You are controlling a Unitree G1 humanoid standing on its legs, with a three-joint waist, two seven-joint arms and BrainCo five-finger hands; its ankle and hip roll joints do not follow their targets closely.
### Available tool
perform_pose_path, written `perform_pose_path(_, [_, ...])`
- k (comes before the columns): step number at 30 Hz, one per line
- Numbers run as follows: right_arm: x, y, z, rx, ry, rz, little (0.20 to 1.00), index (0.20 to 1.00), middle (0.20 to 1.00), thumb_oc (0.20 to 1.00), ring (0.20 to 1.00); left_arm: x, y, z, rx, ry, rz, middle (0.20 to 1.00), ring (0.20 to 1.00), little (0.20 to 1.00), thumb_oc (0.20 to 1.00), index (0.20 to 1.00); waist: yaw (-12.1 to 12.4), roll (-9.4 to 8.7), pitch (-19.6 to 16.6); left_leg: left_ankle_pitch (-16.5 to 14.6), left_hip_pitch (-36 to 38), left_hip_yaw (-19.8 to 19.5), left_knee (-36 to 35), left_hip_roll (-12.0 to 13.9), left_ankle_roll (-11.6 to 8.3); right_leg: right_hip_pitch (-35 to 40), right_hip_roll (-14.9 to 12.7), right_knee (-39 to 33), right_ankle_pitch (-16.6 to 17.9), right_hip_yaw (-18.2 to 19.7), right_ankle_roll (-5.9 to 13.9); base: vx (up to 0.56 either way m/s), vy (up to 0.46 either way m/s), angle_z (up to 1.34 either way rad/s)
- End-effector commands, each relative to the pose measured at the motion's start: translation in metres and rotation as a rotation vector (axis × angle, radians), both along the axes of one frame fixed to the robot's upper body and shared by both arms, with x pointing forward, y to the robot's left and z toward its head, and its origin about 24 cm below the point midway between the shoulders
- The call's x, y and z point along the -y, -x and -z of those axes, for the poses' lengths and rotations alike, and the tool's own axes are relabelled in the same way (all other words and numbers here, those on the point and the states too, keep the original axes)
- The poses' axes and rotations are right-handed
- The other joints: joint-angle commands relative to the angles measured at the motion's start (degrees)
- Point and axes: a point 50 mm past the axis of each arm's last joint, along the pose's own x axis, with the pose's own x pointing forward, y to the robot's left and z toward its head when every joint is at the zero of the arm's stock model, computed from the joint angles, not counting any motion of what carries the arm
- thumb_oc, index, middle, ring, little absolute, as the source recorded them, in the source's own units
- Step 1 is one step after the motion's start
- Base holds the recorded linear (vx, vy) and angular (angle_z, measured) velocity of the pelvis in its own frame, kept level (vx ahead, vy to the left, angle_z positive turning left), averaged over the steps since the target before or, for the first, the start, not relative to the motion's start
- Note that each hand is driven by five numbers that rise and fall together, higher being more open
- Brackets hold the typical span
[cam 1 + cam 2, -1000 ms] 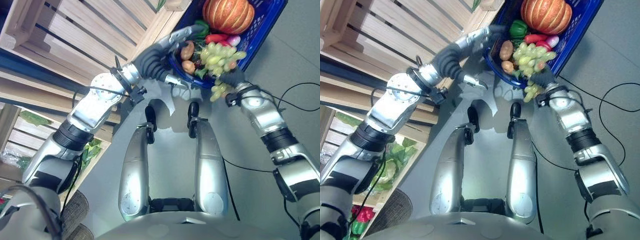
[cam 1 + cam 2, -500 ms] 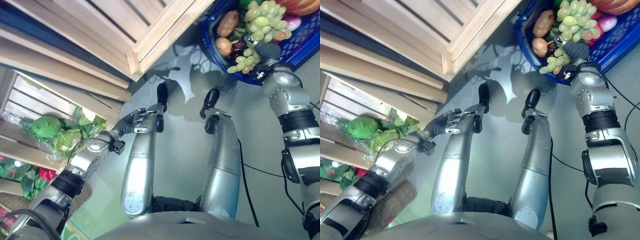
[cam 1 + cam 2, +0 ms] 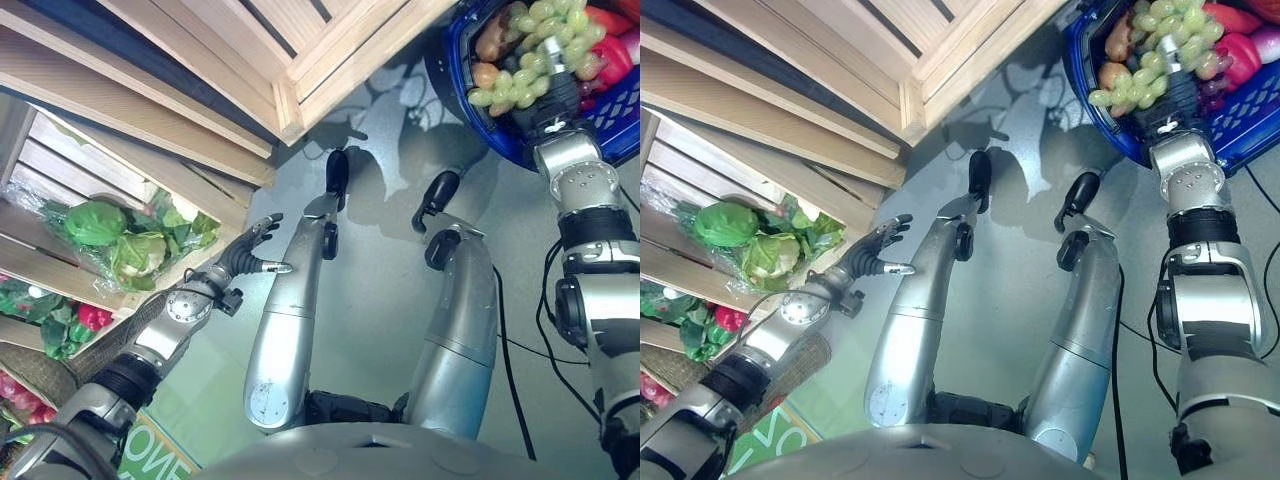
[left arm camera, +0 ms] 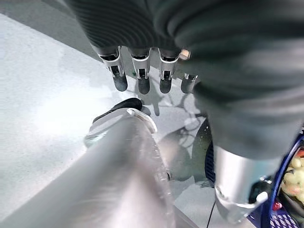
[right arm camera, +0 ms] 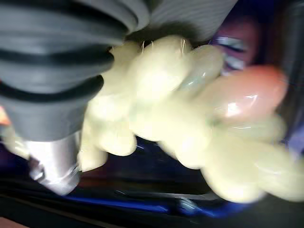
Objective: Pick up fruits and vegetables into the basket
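- Standing over a grey floor, with pale slatted wooden crates stacked along the robot's left and a blue plastic mesh basket sitting on the floor ahead to the right.
- Resting inside that basket: a brown potato, a red pepper and a bunch of pale green grapes draped toward the near rim, some berries hanging just over the edge.
- Lying in the lower crate on the left: leafy green cabbages in clear wrap, with red and green produce further down, all waiting to be collected.
- Reaching into the basket with the right robot hand, its dark cover pressed among the grapes; seeing the grapes tight against the wrist in the right wrist view, but unable to tell whether the fingers are clenched round the bunch or already released.
- Hanging low beside the crate with the left robot hand, fingers straight and spread, grasping nothing, the same relaxed fingers showing in the left wrist view.
- Judging the step in hand as settling the grapes: letting go only once the bunch lies fully inside the rim, then lifting straight up to avoid dragging berries out.
- Keeping the free left robot hand idle, away from the cabbages.
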Motion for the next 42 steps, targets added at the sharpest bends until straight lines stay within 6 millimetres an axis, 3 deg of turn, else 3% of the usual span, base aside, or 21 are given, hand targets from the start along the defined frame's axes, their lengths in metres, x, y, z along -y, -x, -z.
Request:
perform_pose_path(1, [0.038,0.024,0.007,0.019,0.146,0.175,1.000,1.000,1.000,1.000,1.000,0.020,0.030,0.027,-0.085,0.080,0.039,1.000,1.000,1.000,1.000,1.000,-2.00,12.47,-2.63,-5.55,6.66,0.98,-4.20,-1.78,3.91,6.15,3.87,-1.63,-3.53,-3.57,2.23,-0.06,0.068,0.01])
perform_pose_path(5, [0.023,0.038,0.055,-0.008,0.180,0.151,1.000,1.000,1.000,1.000,1.000,0.018,0.042,0.041,-0.148,0.130,0.003,1.000,1.000,1.000,1.000,1.000,-3.51,10.80,-2.63,-5.13,12.35,2.37,-7.32,-1.89,3.57,11.94,4.62,-5.54,-2.47,-4.37,2.36,-0.05,0.101,-0.04])
perform_pose_path(11, [-0.025,0.080,0.157,-0.155,0.119,0.027,1.000,1.000,1.000,1.000,1.000,0.006,0.062,0.067,-0.252,0.205,-0.100,1.000,1.000,1.000,1.000,1.000,-7.10,6.86,-2.63,-5.52,23.84,4.01,-11.66,-1.53,3.31,23.19,5.60,-11.71,-1.01,-4.71,3.31,-0.04,0.118,-0.07])
perform_pose_path(12, [-0.025,0.081,0.157,-0.157,0.119,0.026,1.000,1.000,1.000,1.000,1.000,0.006,0.063,0.067,-0.254,0.205,-0.100,1.000,1.000,1.000,1.000,1.000,-7.14,6.82,-2.63,-5.48,24.02,3.99,-11.78,-1.54,3.30,23.37,5.60,-11.80,-1.00,-4.73,3.32,-0.02,0.118,-0.13])
perform_pose_path(13, [-0.035,0.098,0.186,-0.244,0.156,-0.017,1.000,1.000,1.000,1.000,1.000,0.002,0.070,0.077,-0.297,0.234,-0.136,1.000,1.000,1.000,1.000,1.000,-8.06,5.61,-2.63,-5.71,28.06,4.44,-13.07,-1.33,3.26,27.55,5.83,-13.74,-0.74,-4.78,3.75,-0.02,0.107,-0.10])
perform_pose_path(16, [-0.046,0.117,0.215,-0.347,0.205,-0.079,1.000,1.000,1.000,1.000,1.000,-0.005,0.078,0.087,-0.319,0.233,-0.181,1.000,1.000,1.000,1.000,1.000,-9.01,3.84,-2.63,-5.60,33.96,4.67,-15.51,-1.07,3.15,33.79,5.96,-16.68,-0.11,-5.10,4.42,-0.06,0.116,-0.07])
perform_pose_path(17, [-0.049,0.120,0.221,-0.367,0.236,-0.110,1.000,1.000,1.000,1.000,1.000,-0.007,0.078,0.090,-0.321,0.231,-0.185,1.000,1.000,1.000,1.000,1.000,-9.31,3.12,-2.63,-3.91,35.07,5.06,-16.81,-0.79,3.38,35.44,5.98,-18.83,1.91,-5.92,4.17,-0.09,0.053,-0.09])
perform_pose_path(19, [-0.056,0.131,0.236,-0.418,0.307,-0.175,1.000,1.000,1.000,1.000,1.000,-0.010,0.082,0.097,-0.349,0.252,-0.209,1.000,1.000,1.000,1.000,1.000,-9.84,1.83,-2.63,-3.54,39.46,4.75,-19.12,-0.50,3.06,40.51,6.53,-21.97,2.55,-6.16,4.55,-0.05,0.054,-0.07])
perform_pose_path(21, [-0.063,0.147,0.256,-0.487,0.347,-0.260,1.000,1.000,1.000,1.000,1.000,-0.014,0.090,0.110,-0.411,0.300,-0.243,1.000,1.000,1.000,1.000,1.000,-10.24,0.11,-2.63,-3.04,45.68,4.39,-22.25,-0.17,2.61,47.85,7.13,-26.46,3.37,-6.47,5.20,0.03,0.043,-0.04])
perform_pose_path(25, [-0.070,0.183,0.294,-0.674,0.476,-0.410,1.000,1.000,1.000,1.000,1.000,-0.016,0.109,0.130,-0.502,0.279,-0.253,1.000,1.000,1.000,1.000,1.000,-10.03,-1.92,-7.35,-1.89,53.73,3.87,-28.67,0.00,1.95,57.35,8.18,-34.20,4.71,-6.66,6.31,0.12,0.016,-0.03])
perform_pose_path(29, [-0.073,0.211,0.321,-0.862,0.621,-0.535,1.000,1.000,1.000,1.000,1.000,-0.012,0.115,0.143,-0.579,0.251,-0.232,1.000,1.000,1.000,1.000,1.000,-9.30,-3.56,-12.13,-1.40,58.85,3.64,-32.78,-0.09,1.98,62.96,8.76,-38.88,6.17,-7.17,7.37,0.09,0.011,0.00])
perform_pose_path(36, [-0.094,0.254,0.351,-1.085,0.506,-0.705,1.000,1.000,1.000,1.000,1.000,-0.005,0.128,0.163,-0.765,0.238,-0.245,1.000,1.000,1.000,1.000,1.000,-9.03,-5.71,-18.43,-2.87,63.80,4.41,-34.01,-0.33,3.04,67.51,8.95,-40.16,6.20,-6.57,7.84,0.07,0.040,0.01])
perform_pose_path(39, [-0.097,0.263,0.357,-1.161,0.428,-0.721,1.000,1.000,1.000,1.000,1.000,-0.007,0.128,0.166,-0.817,0.294,-0.294,1.000,1.000,1.000,1.000,1.000,-9.09,-6.42,-19.95,-3.98,65.69,4.67,-33.76,-0.69,3.48,69.44,8.96,-41.14,6.36,-6.04,7.95,0.00,0.040,-0.04])
perform_pose_path(42, [-0.096,0.266,0.359,-1.201,0.492,-0.760,1.000,1.000,1.000,1.000,1.000,-0.006,0.130,0.169,-0.867,0.319,-0.289,1.000,1.000,1.000,1.000,1.000,-9.03,-6.81,-20.77,-4.53,66.83,4.88,-33.71,-0.90,3.68,70.64,8.90,-41.88,6.66,-5.97,7.98,-0.01,0.016,-0.05])
